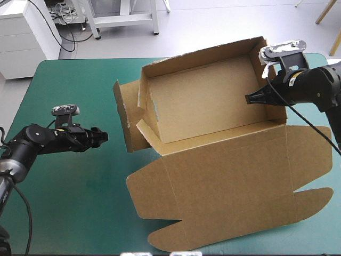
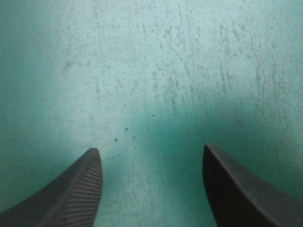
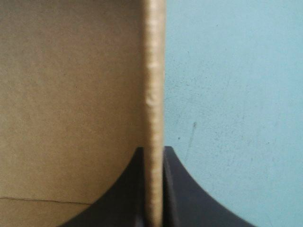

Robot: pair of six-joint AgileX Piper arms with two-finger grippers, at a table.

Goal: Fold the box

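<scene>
— Nearest, held up over the counter's near edge: lid (image 1: 229, 186) of the brown box (image 1: 213, 104); rounded flaps toward the near edge; joins the tray along a straight crease.

— And beyond the crease?

— An open tray over the middle and far right of the counter; long walls raised, floor bare; side flap (image 1: 123, 114) at the left end splays outward, untucked.

— What of the right jaws?

— All but pressed together, pinching the right wall (image 3: 154, 94) of the tray; black fingers (image 3: 189, 198) one on each face of the board, cut edge running straight up between them; brown inside of the box to one side, teal-green cover (image 3: 236, 71) to the other; comes in from the counter's far right corner, wrist over the wall.

— And the left jaws?

— Spread wide, holding nothing; bare teal-green cover between the two fingers (image 2: 71, 198); hovers low over the counter, left of the box; points toward the splayed side flap, near it yet apart from it.
</scene>
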